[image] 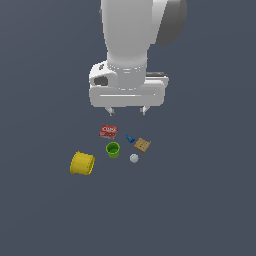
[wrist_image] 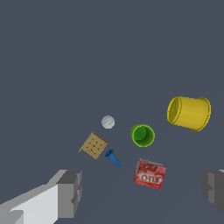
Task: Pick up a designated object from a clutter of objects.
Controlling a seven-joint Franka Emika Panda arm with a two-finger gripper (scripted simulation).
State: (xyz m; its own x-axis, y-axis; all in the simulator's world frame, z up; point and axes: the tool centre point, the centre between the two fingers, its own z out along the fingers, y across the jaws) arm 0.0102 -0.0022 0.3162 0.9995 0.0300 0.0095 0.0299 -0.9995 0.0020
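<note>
Outside, the gripper (image: 126, 110) is held above the clutter, jaws wide and empty. The tan box (image: 142, 145) lies on the surface (image: 200, 200), at the exterior view's right, just beside the blue piece (image: 130, 139).

At the wrist, the tan box (wrist_image: 93, 145) is seen flat between the white ball (wrist_image: 108, 122) and the blue piece (wrist_image: 113, 158), apart from the fingers (wrist_image: 70, 193).

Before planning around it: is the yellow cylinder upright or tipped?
Tipped: the yellow cylinder lies on its side, open end facing sideways.
</note>
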